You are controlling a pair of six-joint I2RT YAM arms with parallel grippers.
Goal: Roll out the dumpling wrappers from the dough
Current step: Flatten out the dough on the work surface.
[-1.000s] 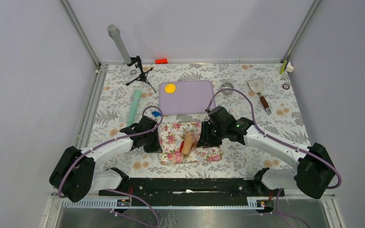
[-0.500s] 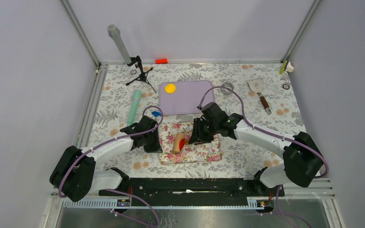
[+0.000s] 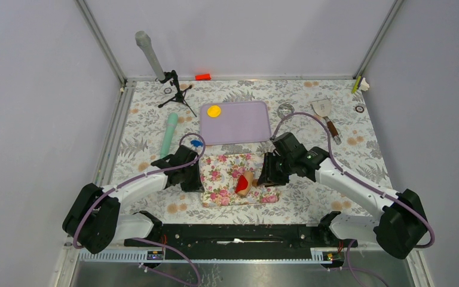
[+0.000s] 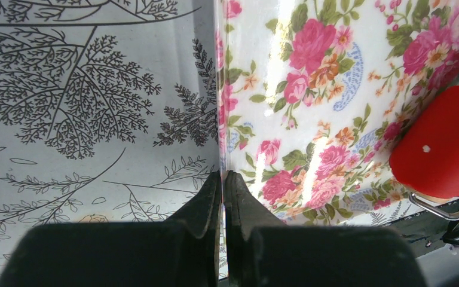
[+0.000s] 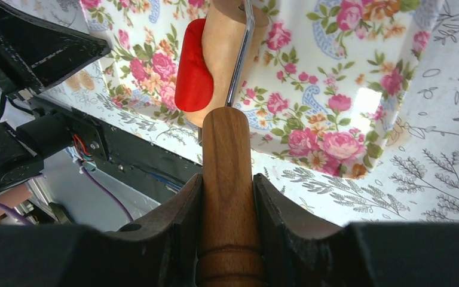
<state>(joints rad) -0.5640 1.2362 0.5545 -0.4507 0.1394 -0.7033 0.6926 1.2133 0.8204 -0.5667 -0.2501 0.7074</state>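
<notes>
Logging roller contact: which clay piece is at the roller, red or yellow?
The red dough on the floral mat, against the roller. The yellow dough lies on the purple board.

Fern-print tablecloth (image 3: 149,119) carrying a rose-print mat (image 3: 221,179) at centre, with a wooden roller (image 5: 227,179) over it. Lilac board (image 3: 239,124) just behind. Mint-green cylinder (image 3: 168,135) left; spatula (image 3: 327,118) right; black tripod (image 3: 178,95) and red-orange block (image 3: 202,76) at rear.

Left gripper (image 4: 222,178) blocks the floral mat's (image 3: 218,179) left edge; right gripper (image 3: 264,173) and roller (image 3: 248,181) crowd its right half; purple board (image 3: 239,122) lies just behind; the mat's left-centre lies bare.
</notes>
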